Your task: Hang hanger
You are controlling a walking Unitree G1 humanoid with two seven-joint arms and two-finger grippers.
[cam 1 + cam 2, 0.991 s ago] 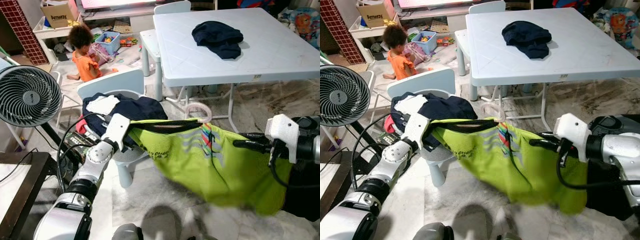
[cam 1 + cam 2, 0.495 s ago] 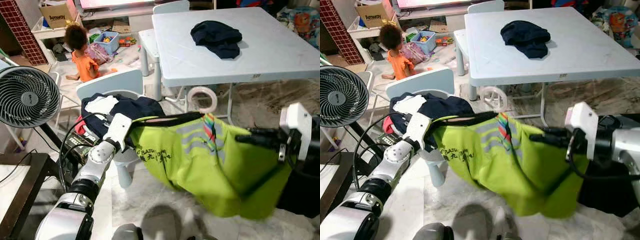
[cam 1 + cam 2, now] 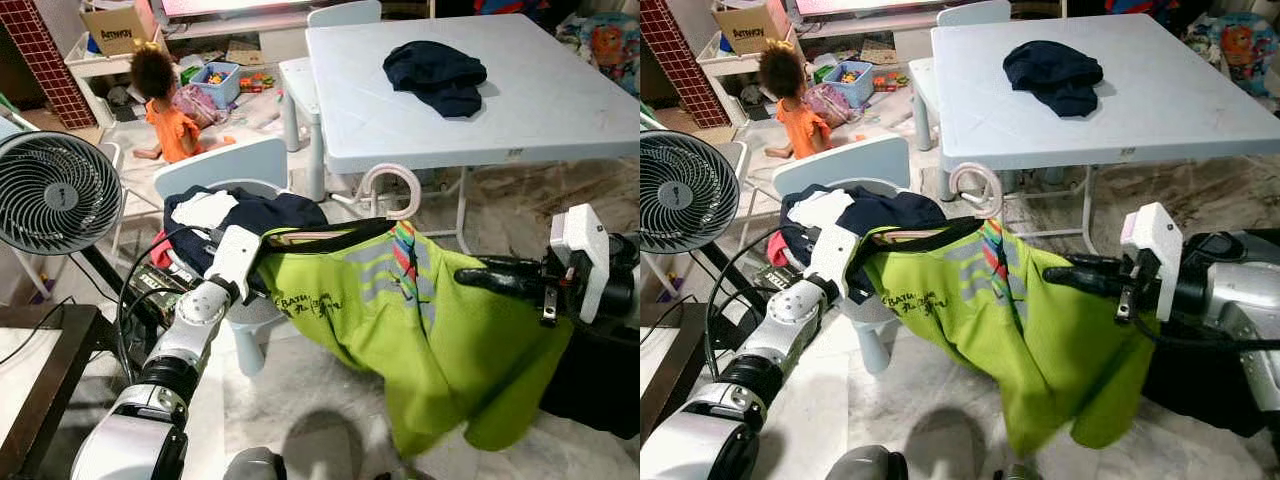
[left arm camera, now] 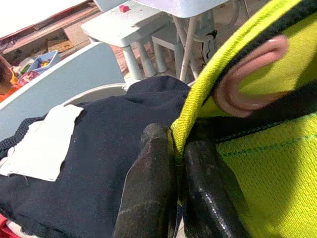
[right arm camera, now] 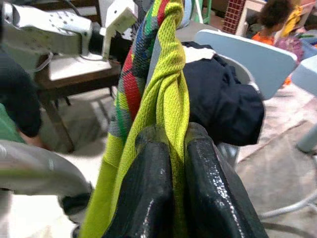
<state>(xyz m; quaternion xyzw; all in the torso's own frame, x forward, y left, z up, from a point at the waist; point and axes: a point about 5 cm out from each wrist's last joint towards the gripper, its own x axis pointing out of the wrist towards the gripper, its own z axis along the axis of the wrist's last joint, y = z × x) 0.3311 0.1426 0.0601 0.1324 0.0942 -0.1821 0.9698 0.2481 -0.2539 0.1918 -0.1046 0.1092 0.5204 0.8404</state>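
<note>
A lime-green shirt (image 3: 420, 310) with a black collar and a coloured stripe hangs stretched between my two grippers above the floor. A pale pink hanger (image 3: 392, 190) sits in its neck, the hook sticking up above the collar. My left gripper (image 3: 262, 262) is shut on the shirt's left collar edge (image 4: 190, 119), beside the clothes chair. My right gripper (image 3: 468, 276) is shut on the shirt's right shoulder fabric (image 5: 166, 104). The shirt's lower half droops toward the floor.
A pale blue chair (image 3: 225, 165) heaped with dark clothes (image 3: 265, 212) stands behind the left gripper. A white table (image 3: 540, 110) carries a dark garment (image 3: 437, 75). A fan (image 3: 55, 195) stands at left. A child (image 3: 165, 110) sits on the floor at the back.
The shirt has been drawn tauter and its collar lifted. The hanger hook has swung upright above the collar. My right gripper has shifted and turned while holding the fabric.
</note>
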